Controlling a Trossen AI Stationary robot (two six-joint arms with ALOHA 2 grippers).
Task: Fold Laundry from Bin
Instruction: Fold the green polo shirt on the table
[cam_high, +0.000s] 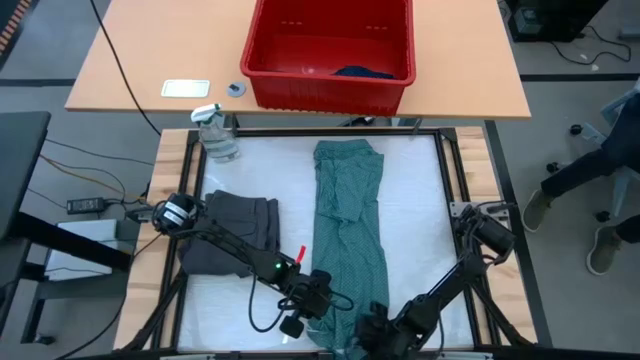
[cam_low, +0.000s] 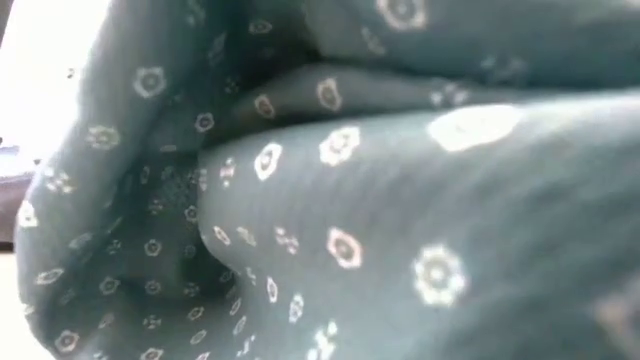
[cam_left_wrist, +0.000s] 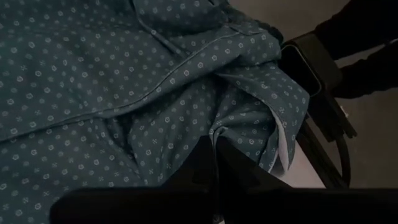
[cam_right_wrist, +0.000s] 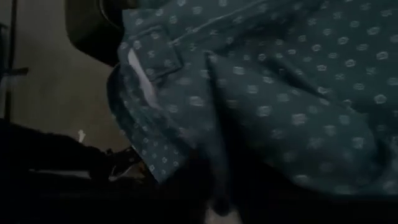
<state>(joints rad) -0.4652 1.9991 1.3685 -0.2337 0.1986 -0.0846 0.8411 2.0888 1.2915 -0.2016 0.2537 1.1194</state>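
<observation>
The teal-green dotted trousers lie as a long narrow strip down the middle of the white mat, from the far side to the near edge. They fill the low view (cam_low: 330, 200). My left gripper (cam_high: 318, 300) is shut on the strip's near end at its left side. My right gripper (cam_high: 372, 335) is shut on the same end at its right side. A folded dark grey piece (cam_high: 238, 235) lies flat on the mat's left. The red bin (cam_high: 328, 45) stands on the far table with a dark blue piece (cam_high: 362, 72) inside. My left gripper pinches a fold of the trousers near their hem end (cam_left_wrist: 225, 127) between its two fingers, which come in low from the table's left. The cloth bunches up around the fingertips (cam_left_wrist: 208, 155). How many layers it has, I cannot tell. My right gripper pinches the trousers' near end (cam_right_wrist: 214, 146), coming in low from the near right. The cloth drapes over the fingers and hides the place of contact. The hem corner (cam_right_wrist: 149, 81) hangs loose beside it.
A clear spray bottle (cam_high: 215, 132) stands at the mat's far left corner. A white card (cam_high: 185, 88) and a small round thing (cam_high: 236, 88) lie on the far table. A person's leg and shoes (cam_high: 590, 200) show at the right. White mat (cam_high: 420, 220) lies bare right of the trousers.
</observation>
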